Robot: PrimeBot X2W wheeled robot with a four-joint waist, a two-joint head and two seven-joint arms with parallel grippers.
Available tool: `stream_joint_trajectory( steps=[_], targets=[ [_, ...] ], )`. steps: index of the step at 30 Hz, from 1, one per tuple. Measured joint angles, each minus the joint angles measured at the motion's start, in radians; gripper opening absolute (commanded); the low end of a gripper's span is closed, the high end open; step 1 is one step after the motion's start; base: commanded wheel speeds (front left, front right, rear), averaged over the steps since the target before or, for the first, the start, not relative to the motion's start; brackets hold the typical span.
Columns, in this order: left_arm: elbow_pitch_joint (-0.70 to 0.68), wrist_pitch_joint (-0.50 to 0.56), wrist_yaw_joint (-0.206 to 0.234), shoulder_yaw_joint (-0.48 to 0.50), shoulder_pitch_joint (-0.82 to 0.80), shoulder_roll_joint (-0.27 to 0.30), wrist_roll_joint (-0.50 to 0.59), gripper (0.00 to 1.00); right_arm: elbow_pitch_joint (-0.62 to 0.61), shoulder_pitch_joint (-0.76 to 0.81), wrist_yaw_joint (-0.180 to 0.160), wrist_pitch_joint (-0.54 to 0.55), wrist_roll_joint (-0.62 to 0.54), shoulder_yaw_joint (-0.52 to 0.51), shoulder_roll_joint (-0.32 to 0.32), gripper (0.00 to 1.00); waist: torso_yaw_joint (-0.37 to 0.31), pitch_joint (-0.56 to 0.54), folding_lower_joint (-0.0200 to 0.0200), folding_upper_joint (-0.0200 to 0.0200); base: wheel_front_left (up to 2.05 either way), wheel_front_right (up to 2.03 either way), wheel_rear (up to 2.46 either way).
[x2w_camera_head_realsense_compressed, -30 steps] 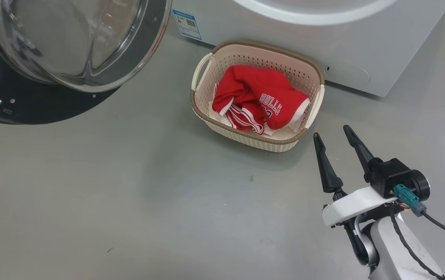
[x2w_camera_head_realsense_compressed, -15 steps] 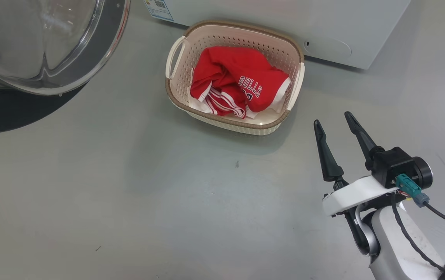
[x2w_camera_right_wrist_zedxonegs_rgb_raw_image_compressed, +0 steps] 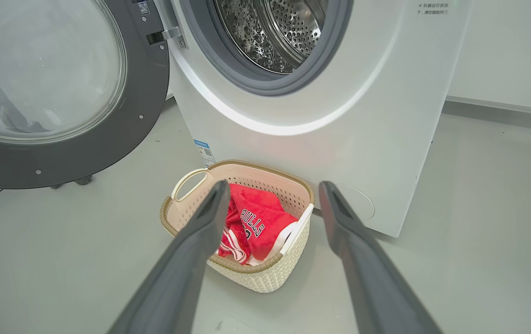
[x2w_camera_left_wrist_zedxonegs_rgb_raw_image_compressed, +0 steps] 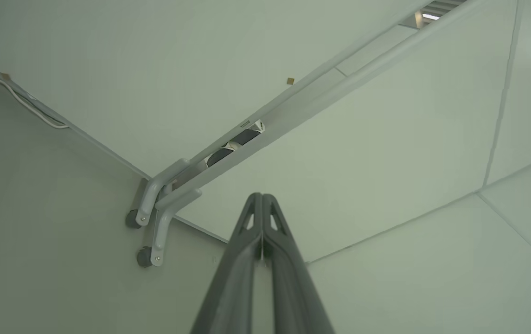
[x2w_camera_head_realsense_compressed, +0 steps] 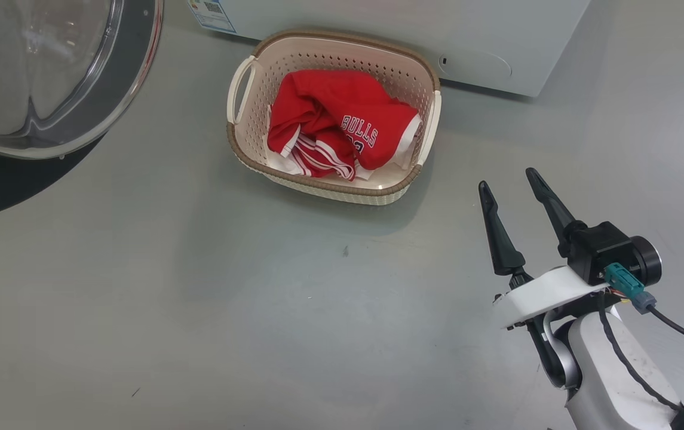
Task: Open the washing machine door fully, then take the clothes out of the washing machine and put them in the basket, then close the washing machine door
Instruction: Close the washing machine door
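The clothes [x2w_camera_head_realsense_compressed: 336, 122], a red BULLS jersey over some white fabric, lie inside the cream basket [x2w_camera_head_realsense_compressed: 240, 95] on the floor against the washing machine [x2w_camera_head_realsense_compressed: 497, 36]. The washing machine door [x2w_camera_head_realsense_compressed: 138, 71] stands swung open at the upper left, its glass bowl bulging outward. My right gripper [x2w_camera_head_realsense_compressed: 509, 182] hovers open and holds nothing, to the right of the basket and nearer to me. In the right wrist view the clothes [x2w_camera_right_wrist_zedxonegs_rgb_raw_image_compressed: 258, 225] sit in the basket [x2w_camera_right_wrist_zedxonegs_rgb_raw_image_compressed: 265, 278] below the steel drum [x2w_camera_right_wrist_zedxonegs_rgb_raw_image_compressed: 274, 32], beside the door [x2w_camera_right_wrist_zedxonegs_rgb_raw_image_compressed: 144, 106]. My left gripper [x2w_camera_left_wrist_zedxonegs_rgb_raw_image_compressed: 262, 197] is shut, pointing at a pale wall.
Bare grey floor [x2w_camera_head_realsense_compressed: 228, 298] spreads in front of the basket and under the open door. A white floor-standing frame [x2w_camera_left_wrist_zedxonegs_rgb_raw_image_compressed: 293, 120] with two wheeled feet crosses the left wrist view. A skirting line runs along the wall [x2w_camera_right_wrist_zedxonegs_rgb_raw_image_compressed: 502, 104] right of the machine.
The head camera has shifted, so basket, machine and door slid left and up in the picture. The right gripper stays open in the same place. The clothes lie as before.
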Motion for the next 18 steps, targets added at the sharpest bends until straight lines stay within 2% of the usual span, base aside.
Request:
stream_joint_trajectory(
  steps=[8, 18],
  targets=[
    [0.134, 0.088, 0.001, 0.035, -0.044, 0.011, -0.048, 0.00, 0.007, -0.002, 0.000, -0.002, 0.000, 0.000, 0.000, 1.00, -0.012, -0.006, 0.0000, 0.0000, 0.00, 0.00, 0.00],
    [0.246, 0.186, 0.001, 0.014, -0.092, 0.013, -0.053, 0.00, 0.017, -0.002, 0.007, -0.009, 0.000, 0.014, 0.004, 1.00, -0.020, -0.018, 0.0000, 0.0000, 0.00, 0.00, 0.00]
  ],
)
